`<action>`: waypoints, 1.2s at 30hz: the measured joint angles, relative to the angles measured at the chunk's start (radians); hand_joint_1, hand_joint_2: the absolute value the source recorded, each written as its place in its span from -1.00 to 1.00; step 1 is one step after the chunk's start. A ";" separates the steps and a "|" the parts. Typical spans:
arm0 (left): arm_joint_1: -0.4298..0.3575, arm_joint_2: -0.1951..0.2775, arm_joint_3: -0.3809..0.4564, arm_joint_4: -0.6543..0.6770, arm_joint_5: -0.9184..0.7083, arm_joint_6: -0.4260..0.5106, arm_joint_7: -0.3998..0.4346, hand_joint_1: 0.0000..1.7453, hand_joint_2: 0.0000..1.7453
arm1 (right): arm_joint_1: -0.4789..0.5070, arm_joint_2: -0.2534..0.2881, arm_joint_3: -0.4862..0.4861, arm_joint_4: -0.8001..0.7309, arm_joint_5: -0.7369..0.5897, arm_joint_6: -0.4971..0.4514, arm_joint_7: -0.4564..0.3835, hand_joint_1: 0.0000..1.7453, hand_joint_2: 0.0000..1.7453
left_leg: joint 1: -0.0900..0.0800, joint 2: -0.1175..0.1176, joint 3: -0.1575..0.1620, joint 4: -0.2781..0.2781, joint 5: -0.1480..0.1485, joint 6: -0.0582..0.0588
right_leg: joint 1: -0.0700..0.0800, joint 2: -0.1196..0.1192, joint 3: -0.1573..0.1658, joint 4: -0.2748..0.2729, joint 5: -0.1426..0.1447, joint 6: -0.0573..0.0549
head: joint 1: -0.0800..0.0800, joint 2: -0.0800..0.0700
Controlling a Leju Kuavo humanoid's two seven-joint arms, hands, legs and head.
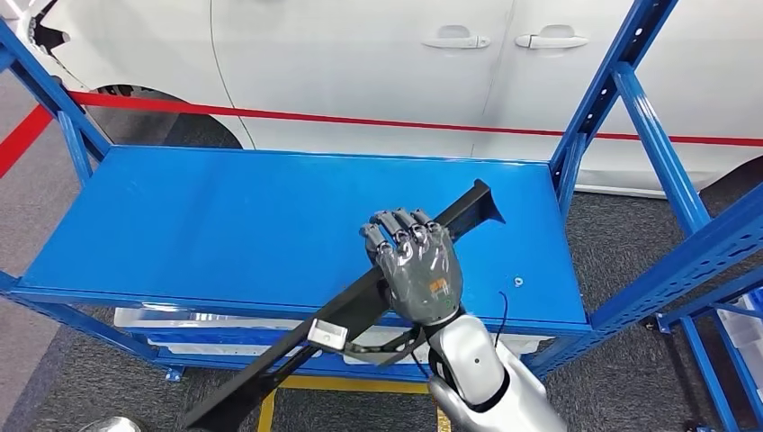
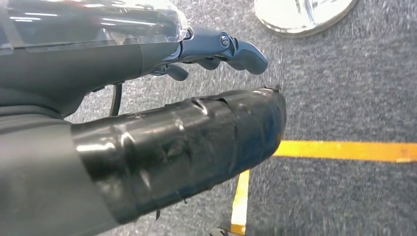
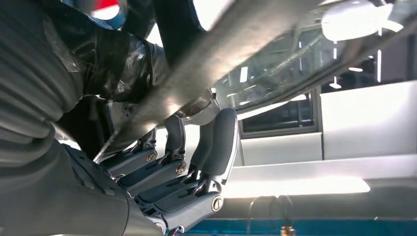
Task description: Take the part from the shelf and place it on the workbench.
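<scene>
grey carpet runs under a blue metal shelf [image 1: 225,225], and behind it stands a white car [image 1: 378,63] with a red barrier tape stretched in front of it. above the shelf's flat top the right hand holds up the part [image 1: 360,292], a long black strip of angled profile, set on a slant: its far end is in the air above the blue surface toward the back right, while its near end juts out past the front edge and hangs over the floor, where a yellow line [image 1: 360,385] is painted. a small silver fitting [image 1: 327,335] is fixed to the right wrist just beyond the shelf's front lip. the right hand [image 1: 418,270] is placed over the part about halfway along its length, palm down, fingers [image 1: 396,225] curled across the far edge of the strip. from the right wrist view the hand [image 3: 167,167] has its fingers hooked around the dark bar [image 3: 221,54], which passes between them and the thumb, so it grips the part. the silver right forearm [image 1: 486,378] comes up from below the shelf's front right. in the left wrist view, the left hand [image 2: 147,64] hangs over the carpet near the yellow line [image 2: 344,150]; its thumb, wrapped in black tape, sticks out, and the dark fingers [image 2: 236,49] are bent with nothing in them.
</scene>
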 joint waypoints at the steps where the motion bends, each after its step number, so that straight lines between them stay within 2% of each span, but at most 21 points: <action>1: 0.001 0.000 0.002 0.000 0.001 -0.002 0.000 -1.00 -1.00 | 0.016 0.004 0.011 -0.011 0.009 -0.009 0.006 1.00 1.00 | 0.000 0.000 -0.008 0.017 0.004 -0.001 | 0.001 0.000 -0.001 0.002 -0.002 -0.001 | 0.000 0.000; 2: 0.002 0.001 0.005 0.000 0.002 -0.002 0.000 -1.00 -1.00 | 0.028 0.008 0.023 -0.022 0.017 -0.012 0.014 1.00 1.00 | 0.001 0.000 0.003 -0.005 0.026 -0.002 | 0.001 0.001 -0.001 0.005 -0.004 -0.001 | 0.000 0.000; 4: 0.002 0.004 0.010 0.000 0.002 -0.002 0.001 -1.00 -1.00 | 0.038 0.015 0.041 -0.038 0.024 -0.011 0.025 1.00 1.00 | 0.002 0.001 0.065 -0.133 0.090 0.002 | 0.001 0.004 0.000 0.013 -0.009 0.003 | 0.000 0.000; 6: 0.001 0.006 0.014 0.000 0.002 -0.001 0.001 -1.00 -1.00 | 0.039 0.020 0.048 -0.047 0.025 -0.009 0.028 1.00 1.00 | -0.001 -0.001 0.112 -0.231 0.121 0.010 | 0.005 0.005 -0.002 0.021 -0.014 0.011 | 0.000 0.000; 9: 0.001 0.006 0.016 0.000 0.002 -0.002 -0.001 -1.00 -1.00 | 0.037 0.027 0.051 -0.049 0.021 -0.006 0.028 1.00 1.00 | -0.003 -0.002 0.118 -0.250 0.125 0.026 | 0.008 0.006 -0.004 0.020 -0.012 0.024 | 0.001 0.000; 11: 0.001 0.006 0.016 0.000 0.003 -0.001 -0.001 -1.00 -1.00 | 0.035 0.028 0.051 -0.049 0.018 -0.005 0.028 1.00 1.00 | 0.001 0.000 0.120 -0.258 0.132 0.040 | 0.007 0.006 -0.014 0.043 -0.032 0.033 | 0.002 0.000; 14: 0.002 0.006 0.016 0.000 0.003 0.000 -0.001 -1.00 -1.00 | 0.034 0.026 0.050 -0.047 0.018 -0.004 0.037 1.00 1.00 | 0.003 0.002 0.119 -0.262 0.136 0.050 | 0.001 0.006 -0.086 0.207 -0.122 0.045 | 0.004 0.000; 15: 0.002 0.007 0.016 0.000 0.003 0.000 0.000 -1.00 -1.00 | 0.034 0.025 0.048 -0.045 0.019 -0.004 0.043 1.00 1.00 | 0.003 0.002 0.118 -0.261 0.136 0.051 | 0.000 0.005 -0.112 0.263 -0.142 0.047 | 0.004 0.000; 16: 0.002 0.007 0.016 0.000 0.003 0.001 0.001 -1.00 -1.00 | 0.034 0.024 0.045 -0.044 0.020 -0.005 0.049 1.00 1.00 | 0.003 0.001 0.118 -0.260 0.135 0.051 | -0.002 0.005 -0.126 0.291 -0.144 0.048 | 0.004 0.000; 17: 0.003 0.007 0.016 0.000 0.002 0.001 0.002 -1.00 -1.00 | 0.034 0.022 0.042 -0.043 0.021 -0.005 0.056 1.00 1.00 | 0.003 0.001 0.118 -0.258 0.135 0.050 | -0.002 0.005 -0.121 0.282 -0.127 0.048 | 0.004 0.000; 20: 0.003 0.006 0.016 0.000 0.002 0.001 0.002 -1.00 -1.00 | 0.028 0.018 0.030 -0.044 0.022 -0.006 0.076 1.00 1.00 | 0.001 -0.001 0.120 -0.255 0.131 0.045 | 0.000 0.005 -0.031 0.093 -0.033 0.037 | 0.004 0.000; 22: 0.003 0.006 0.016 0.000 0.002 0.001 0.002 -1.00 -1.00 | 0.022 0.014 0.025 -0.045 0.023 -0.008 0.094 1.00 1.00 | -0.002 -0.001 0.118 -0.254 0.130 0.036 | 0.005 0.006 0.001 0.022 -0.017 0.031 | 0.004 0.000; 24: 0.003 0.006 0.016 0.000 0.002 0.001 0.002 -1.00 -1.00 | 0.019 0.009 0.019 -0.049 0.023 -0.009 0.113 1.00 1.00 | -0.002 -0.001 0.118 -0.256 0.132 0.024 | 0.006 0.008 0.002 0.016 -0.016 0.025 | 0.003 0.000; 26: 0.003 0.007 0.017 0.000 0.002 0.002 0.002 -1.00 -1.00 | 0.018 0.003 0.014 -0.054 0.023 -0.010 0.122 1.00 1.00 | -0.001 0.000 0.111 -0.238 0.116 0.014 | 0.001 0.007 0.006 0.008 -0.010 0.014 | 0.003 0.000; 28: 0.003 0.008 0.017 0.000 0.002 0.001 0.001 -1.00 -1.00 | 0.017 -0.001 0.011 -0.060 0.024 -0.012 0.121 1.00 1.00 | 0.002 0.000 0.073 -0.152 0.063 0.007 | -0.002 0.004 0.008 0.002 -0.007 0.005 | 0.002 0.000; 30: 0.005 0.008 0.017 0.000 0.002 -0.001 -0.004 -1.00 -1.00 | 0.018 -0.003 0.011 -0.063 0.025 -0.013 0.114 1.00 1.00 | 0.003 0.000 0.014 -0.021 0.004 0.001 | -0.001 0.003 0.007 0.004 -0.008 0.002 | 0.002 0.000; 31: 0.005 0.008 0.017 0.000 0.002 -0.003 -0.007 -1.00 -1.00 | 0.019 -0.004 0.011 -0.063 0.025 -0.013 0.108 1.00 1.00 | 0.003 0.000 -0.004 0.019 -0.004 -0.001 | 0.000 0.002 0.007 0.004 -0.008 0.001 | 0.002 0.000; 32: 0.006 0.008 0.017 0.000 0.002 -0.005 -0.011 -1.00 -1.00 | 0.021 -0.004 0.011 -0.063 0.025 -0.013 0.103 1.00 1.00 | 0.004 0.000 -0.005 0.021 0.007 -0.002 | 0.000 0.003 0.007 0.005 -0.009 0.001 | 0.002 0.000; 33: 0.006 0.009 0.017 0.000 0.003 -0.007 -0.014 -1.00 -1.00 | 0.022 -0.005 0.012 -0.064 0.026 -0.013 0.100 1.00 1.00 | 0.004 0.001 0.014 -0.017 0.036 -0.001 | 0.000 0.003 0.008 0.006 -0.010 0.001 | 0.002 0.000; 35: 0.006 0.012 0.017 0.000 0.003 -0.014 -0.021 -1.00 -1.00 | 0.022 -0.004 0.013 -0.068 0.026 -0.013 0.094 1.00 1.00 | 0.002 0.001 0.081 -0.155 0.101 0.004 | 0.002 0.005 0.010 0.011 -0.014 0.005 | 0.002 0.000; 36: 0.005 0.012 0.017 0.000 0.004 -0.018 -0.025 -1.00 -0.50 | 0.022 -0.004 0.014 -0.070 0.026 -0.014 0.092 1.00 1.00 | 0.001 0.000 0.106 -0.209 0.119 0.008 | 0.004 0.005 0.009 0.013 -0.015 0.009 | 0.003 0.000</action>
